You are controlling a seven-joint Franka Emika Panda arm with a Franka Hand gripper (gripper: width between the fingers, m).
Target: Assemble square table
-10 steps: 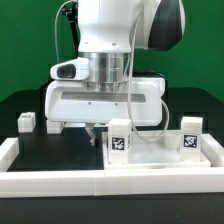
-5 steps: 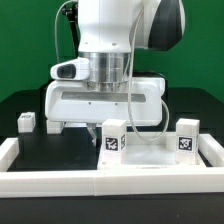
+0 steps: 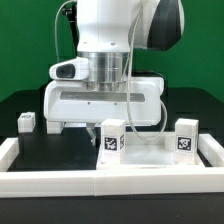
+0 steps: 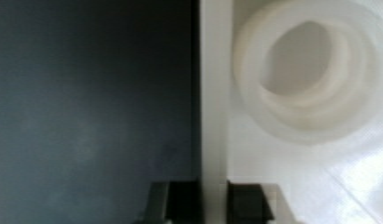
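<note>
Clamping the thin raised rim of the white slab [image 4: 321,165], the hand [image 4: 213,200] is pressing its two dark fingers [image 4: 170,203] narrowly against either side of that rim, with no gap showing. In the wrist view the rim is running as a straight pale line out from between the fingers. The black table [image 4: 81,110] is showing on one side of it, and the slab's recessed face with a round socket [image 4: 303,70] is showing on the other.

In the exterior view the slab is lying flat in the lower right of the frame, just behind the long white rail [image 3: 60,180] that is edging the table. The white arm [image 3: 110,40] is filling the upper middle of the frame and reaching down to the slab's edge on the exterior view's left, where the fingers are showing just left of the middle post [image 3: 113,138]. A right post [image 3: 186,135] is standing at the slab's far edge on the exterior view's right. These two are resting on the slab. A left post [image 3: 25,121] is sitting on the table at the middle left of the frame, well apart from the slab.
</note>
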